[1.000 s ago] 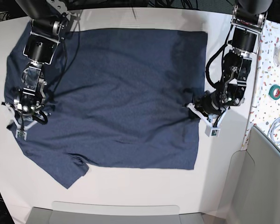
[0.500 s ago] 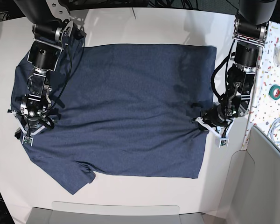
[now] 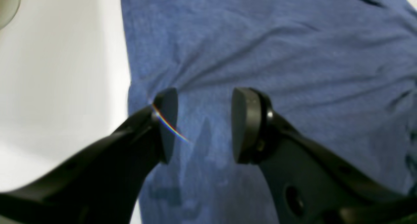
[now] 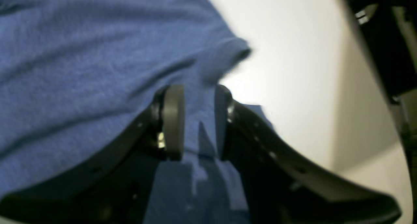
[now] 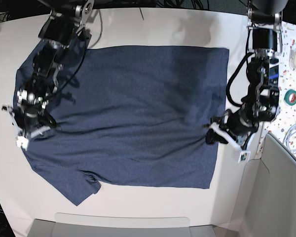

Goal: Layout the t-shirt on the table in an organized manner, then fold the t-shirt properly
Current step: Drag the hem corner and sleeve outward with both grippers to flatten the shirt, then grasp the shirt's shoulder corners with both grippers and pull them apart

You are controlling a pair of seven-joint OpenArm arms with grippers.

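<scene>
I see both pincers gaping over the t-shirt point(image 5: 133, 113) spread on the counter point(image 5: 138, 19): left pincer point(image 3: 203, 124) wider, right pincer point(image 4: 198, 119) narrower, neither gripping.

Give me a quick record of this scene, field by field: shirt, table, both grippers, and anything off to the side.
shirt: dark blue t-shirt spread flat, one sleeve at the near corner, some wrinkles toward the hem side
table: white table, shirt lying wholly on it
left gripper: left gripper open over the shirt's edge, cloth visible between the pads, not pinched
right gripper: right gripper parted slightly at the opposite edge; grip on cloth unclear
side items: green tape roll and coiled white cable on the speckled surface
</scene>
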